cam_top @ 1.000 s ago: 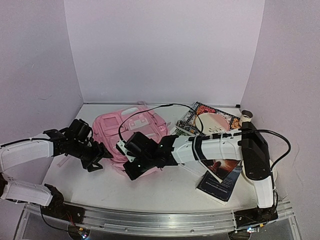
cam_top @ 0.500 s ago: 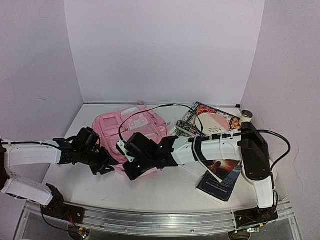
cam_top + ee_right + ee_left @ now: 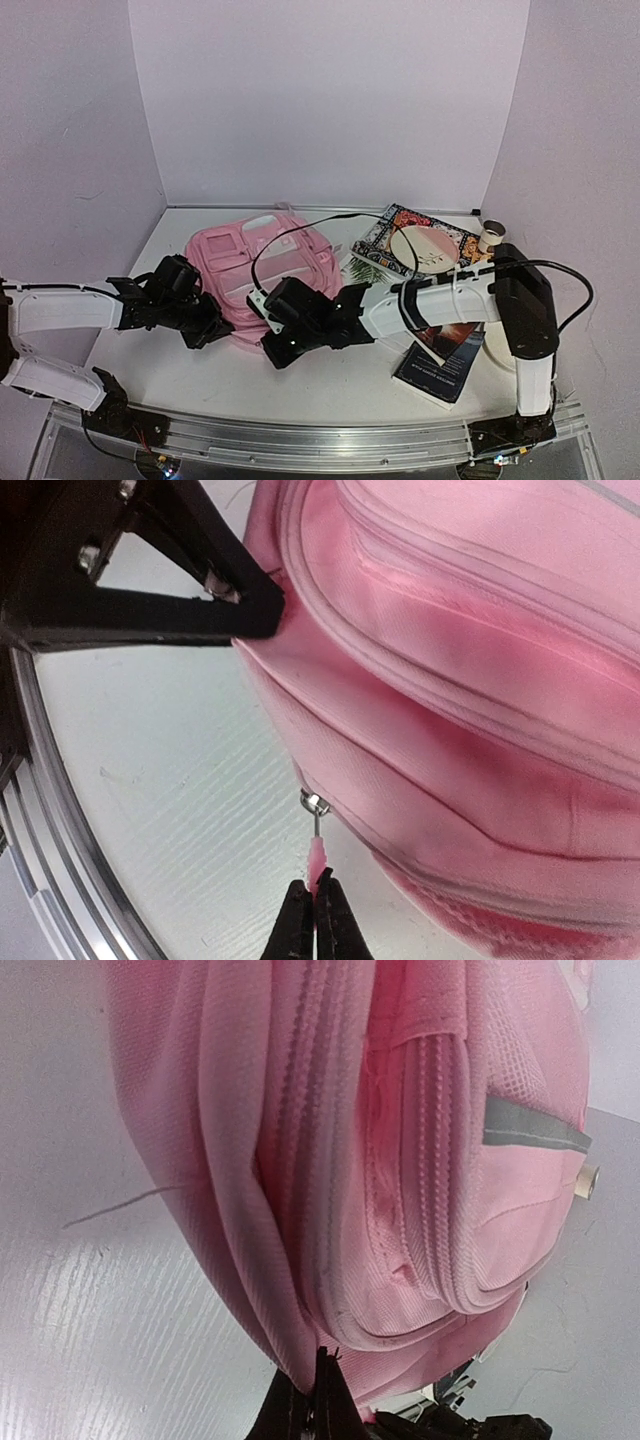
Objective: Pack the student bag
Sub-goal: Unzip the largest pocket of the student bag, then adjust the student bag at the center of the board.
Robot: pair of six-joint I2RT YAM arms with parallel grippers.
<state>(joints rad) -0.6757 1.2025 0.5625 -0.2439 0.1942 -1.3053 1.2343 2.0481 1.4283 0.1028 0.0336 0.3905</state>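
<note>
The student bag [image 3: 250, 262] lies flat at the middle left of the table, pale pink with front zip pockets. My left gripper [image 3: 220, 324] is at its near left edge, and in the left wrist view it [image 3: 322, 1385] is shut on a fold of the bag's pink fabric [image 3: 300, 1260]. My right gripper [image 3: 276, 352] is at the bag's near edge. In the right wrist view it [image 3: 317, 888] is shut on the pink zip pull [image 3: 319, 858], which hangs from a metal slider [image 3: 314, 802]. The left gripper's black fingers [image 3: 190, 615] pinch the bag's edge just beyond.
A stack of patterned books [image 3: 385, 235] with a pale round plate [image 3: 430, 246] on top sits at the back right, with a small cup [image 3: 490, 237] beside it. A dark book [image 3: 445, 362] lies near the right arm's base. A metal rail [image 3: 320, 440] runs along the near edge.
My left gripper moved right to the bag's near left edge and shut on its fabric. My right gripper shifted to the right, still holding the zip pull.
</note>
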